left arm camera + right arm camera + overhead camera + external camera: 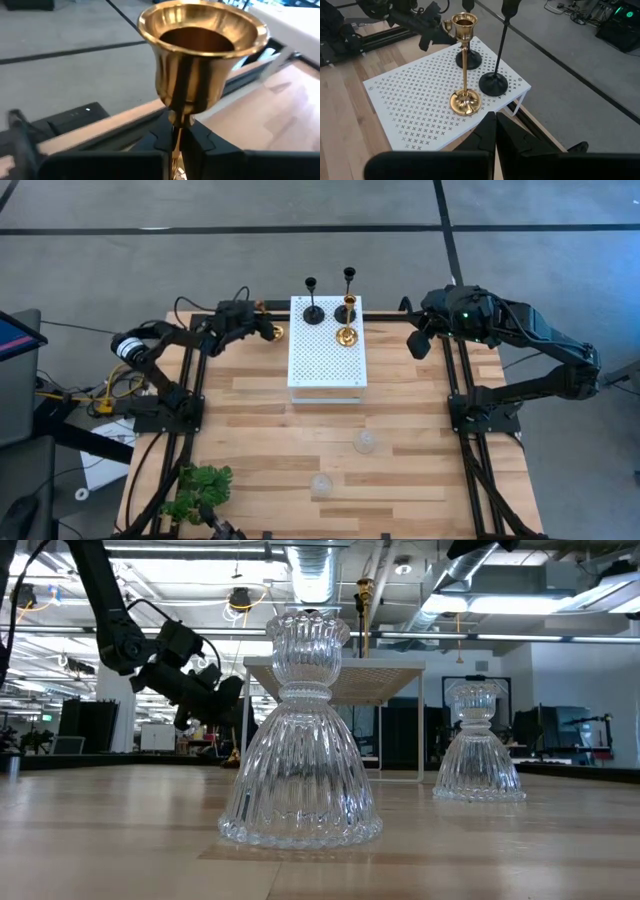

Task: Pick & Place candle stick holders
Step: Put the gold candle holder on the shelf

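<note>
Wooden planks formed the surface (300,430) in the high view, with a white perforated board (327,355) standing upper centre of the frame. On the board's far edge stood two black candle stick holders (313,313) and one gold holder (346,335). The left end effector (262,328), just left of the board in the upper left centre, gripped a second gold holder (275,332), not yet on the board. The right end effector (418,342) hovered at the upper right, off the board. Two clear glass holders (364,443) waited on the planks in the lower centre, well apart from the board, and a green plant (200,488) sat at the lower left. By my reading, three were placed, one was in transit, and two were left.

From the low view, the glass holders (300,740) filled the foreground, upright and untouched, the board (335,675) behind them.

The left wrist view showed the gold cup (200,50) at upper centre, its thin stem pinched between the narrow dark fingers (205,142).

The right wrist view showed the empty fingers (487,135) pressed together at lower centre, and beyond them the placed gold holder (464,65) beside a black one (495,75) on the board (410,100).
</note>
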Available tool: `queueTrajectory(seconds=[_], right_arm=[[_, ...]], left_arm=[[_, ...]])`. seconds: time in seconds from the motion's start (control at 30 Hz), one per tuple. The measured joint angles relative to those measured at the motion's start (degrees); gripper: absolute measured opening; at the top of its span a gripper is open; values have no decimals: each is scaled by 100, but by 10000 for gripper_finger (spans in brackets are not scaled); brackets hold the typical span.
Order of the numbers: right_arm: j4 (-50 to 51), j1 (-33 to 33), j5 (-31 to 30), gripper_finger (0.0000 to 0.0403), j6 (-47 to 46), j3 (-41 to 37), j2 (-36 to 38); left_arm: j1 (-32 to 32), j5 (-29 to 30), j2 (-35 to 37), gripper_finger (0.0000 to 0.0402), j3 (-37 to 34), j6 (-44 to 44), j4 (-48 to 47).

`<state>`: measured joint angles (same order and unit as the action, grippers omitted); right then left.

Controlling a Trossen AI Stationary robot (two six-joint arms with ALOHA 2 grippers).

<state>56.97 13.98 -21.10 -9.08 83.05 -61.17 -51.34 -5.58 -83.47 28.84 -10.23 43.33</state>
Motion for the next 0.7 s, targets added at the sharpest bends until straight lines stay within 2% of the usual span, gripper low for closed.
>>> queueTrajectory(seconds=[0.1,0.2,0.33,0.5,0.6,0.7], right_arm=[[1,-1,0,0,1,0,0],[2,0,-2,0,13,0,0],[2,-2,0,0,44,1,0],[2,0,-1,0,50,2,0],[2,0,-2,0,48,0,0],[2,-1,0,0,48,2,0]], left_arm=[[129,225,277,17,-7,-19,-266],[185,619,844,13,-7,92,-1221],[299,964,1900,13,-9,233,-2608],[519,1247,3327,13,10,185,-3636],[710,1459,3984,13,223,-9,-4304],[937,1528,4355,13,616,-222,-4829]])
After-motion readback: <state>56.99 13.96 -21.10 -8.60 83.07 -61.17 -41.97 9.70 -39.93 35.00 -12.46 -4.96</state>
